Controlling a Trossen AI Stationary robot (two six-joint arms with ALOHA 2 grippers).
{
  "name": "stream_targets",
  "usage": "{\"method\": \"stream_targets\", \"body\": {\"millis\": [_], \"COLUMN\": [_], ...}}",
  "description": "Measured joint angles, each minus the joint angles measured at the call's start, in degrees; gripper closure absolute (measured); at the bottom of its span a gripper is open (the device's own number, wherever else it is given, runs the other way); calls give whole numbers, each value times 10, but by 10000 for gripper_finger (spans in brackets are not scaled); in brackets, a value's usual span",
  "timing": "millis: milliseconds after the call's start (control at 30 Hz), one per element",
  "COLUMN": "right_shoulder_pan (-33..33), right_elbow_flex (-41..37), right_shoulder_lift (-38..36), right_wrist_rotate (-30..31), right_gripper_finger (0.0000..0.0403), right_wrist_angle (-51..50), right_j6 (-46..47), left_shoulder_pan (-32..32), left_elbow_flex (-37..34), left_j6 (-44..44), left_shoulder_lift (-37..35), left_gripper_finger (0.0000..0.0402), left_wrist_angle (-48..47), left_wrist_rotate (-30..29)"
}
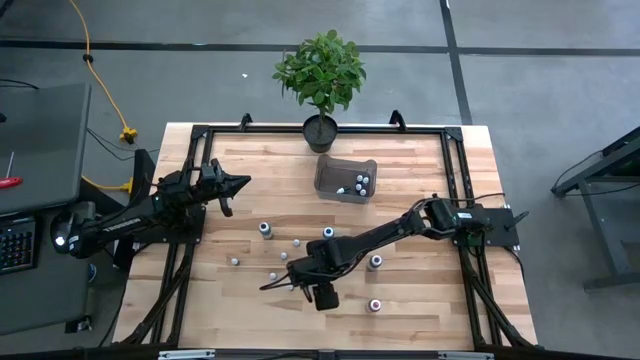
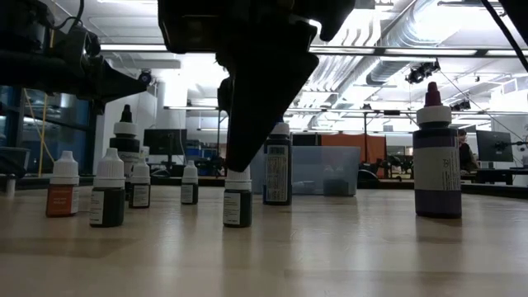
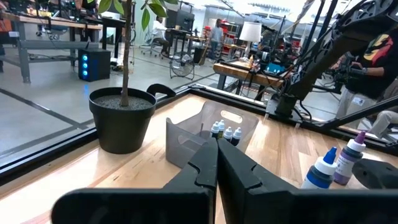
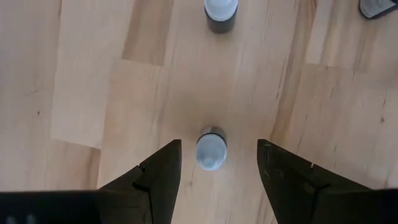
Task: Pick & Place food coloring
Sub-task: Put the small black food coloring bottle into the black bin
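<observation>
Several tiny food coloring bottles stand upright on the wooden table (image 1: 420, 300). My right gripper (image 4: 219, 146) points steeply down over one white-capped bottle (image 4: 211, 149), near the table's middle (image 1: 272, 277). It is open, one finger on each side of the cap, with a gap showing on both sides. In the low view a dark finger (image 2: 247, 124) comes down just above that bottle (image 2: 238, 198). My left gripper (image 1: 240, 183) is shut on nothing, level above the table's left side, and its shut fingers (image 3: 216, 168) face the bin.
A clear plastic bin (image 1: 346, 178) holding a few bottles (image 3: 225, 132) stands at the back centre, with a potted plant (image 1: 320, 132) behind it. Other bottles stand close by (image 4: 221, 12) (image 1: 283, 256) (image 1: 234, 261). A purple bottle (image 2: 436, 157) stands toward the near edge. Black frame rails (image 1: 455, 160) border the table.
</observation>
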Motion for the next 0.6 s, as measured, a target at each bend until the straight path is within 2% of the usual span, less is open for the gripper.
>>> {"method": "stream_targets", "body": {"millis": [600], "right_shoulder_pan": [7], "right_elbow_flex": [0], "right_shoulder_lift": [0], "right_wrist_rotate": [11], "right_gripper_finger": [209], "right_wrist_angle": [0], "right_j6": [0], "left_shoulder_pan": [0], "left_elbow_flex": [0], "left_j6": [0], "left_shoulder_lift": [0], "left_gripper_finger": [401], "left_wrist_angle": [0], "left_wrist_rotate": [0]}}
